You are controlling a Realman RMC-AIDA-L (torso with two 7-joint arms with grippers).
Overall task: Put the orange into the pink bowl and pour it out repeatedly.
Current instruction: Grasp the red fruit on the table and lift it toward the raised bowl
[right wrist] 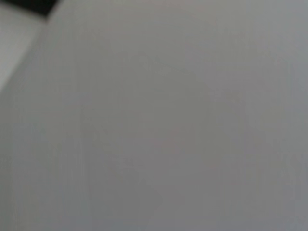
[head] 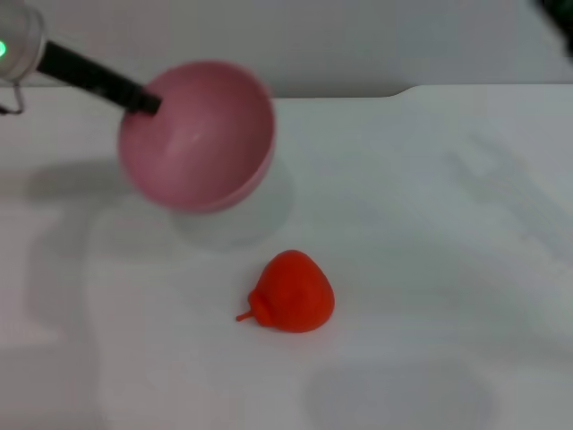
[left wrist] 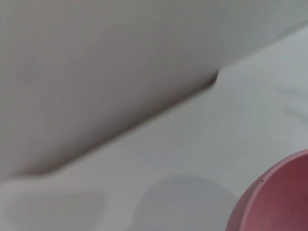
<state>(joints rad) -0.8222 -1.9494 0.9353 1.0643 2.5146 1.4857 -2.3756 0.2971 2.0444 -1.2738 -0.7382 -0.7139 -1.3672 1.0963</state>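
Soft, even, bright light falls on the white tabletop. The pink bowl is motion-blurred at its rim and casts a pale shadow just beneath itself. The orange looks sharper. Both wrist views are out of focus.

A plain white, matte surface fills most of the head view; its far edge has a small step right of centre; behind it rises a pale grey wall; soft grey shadows lie across the white top.
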